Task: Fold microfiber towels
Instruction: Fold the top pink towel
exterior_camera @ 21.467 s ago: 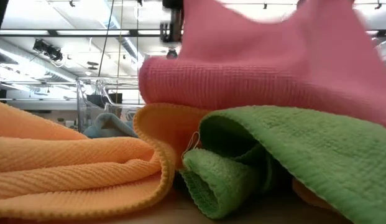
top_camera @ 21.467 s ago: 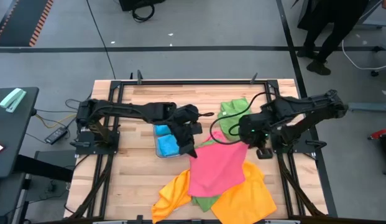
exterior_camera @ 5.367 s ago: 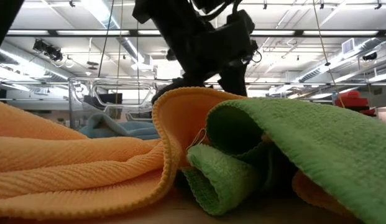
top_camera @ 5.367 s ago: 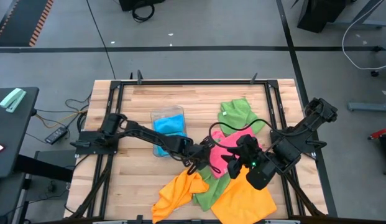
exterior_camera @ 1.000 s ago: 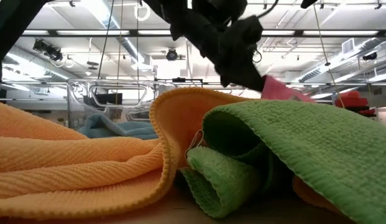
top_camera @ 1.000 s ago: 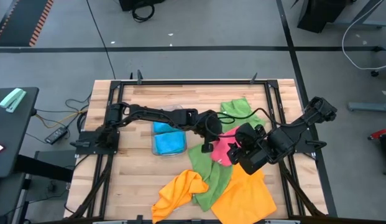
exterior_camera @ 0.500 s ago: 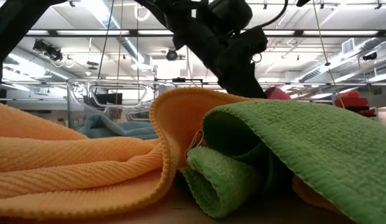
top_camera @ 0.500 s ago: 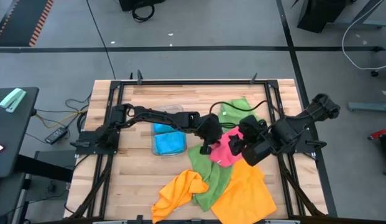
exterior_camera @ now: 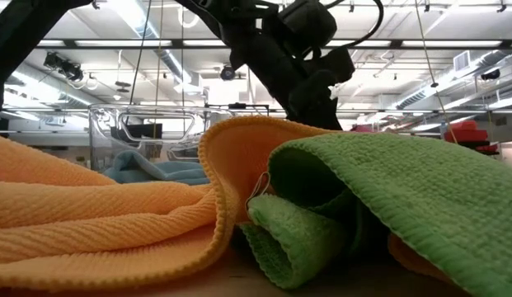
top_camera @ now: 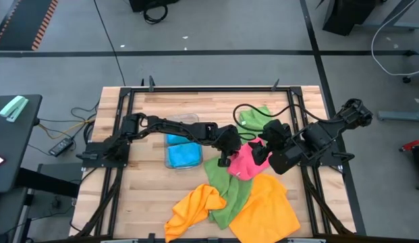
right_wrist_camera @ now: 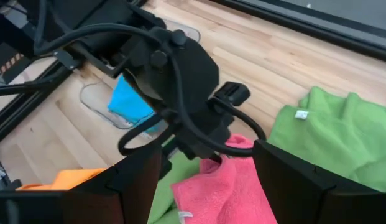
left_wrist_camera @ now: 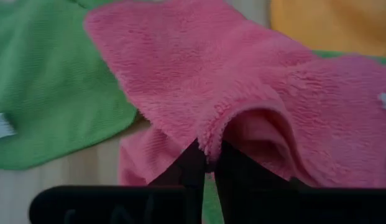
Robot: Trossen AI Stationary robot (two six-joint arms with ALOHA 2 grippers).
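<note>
Two arms meet over the middle of the tabletop (top_camera: 142, 202). The left end effector (left_wrist_camera: 208, 163) pinches a fold of the pink towel (top_camera: 244, 162) between nearly closed fingers. The right end effector (top_camera: 263, 150) hovers just beside it, fingers spread wide, holding nothing. Green towel (top_camera: 229, 189) and orange towel (top_camera: 266, 209) lie nearer the front edge; a blue towel (top_camera: 182, 154) sits in the clear tray (top_camera: 174, 120).

So the surface (top_camera: 148, 202) is pale wood planks inside a black frame. Lying on it: a clear tray (top_camera: 181, 150) holding a blue towel left of center, a green towel (top_camera: 255, 118) upper right, pink towel (top_camera: 244, 162) mid-frame, orange towels (top_camera: 266, 212) and another green one (top_camera: 226, 196) along the bottom.
</note>
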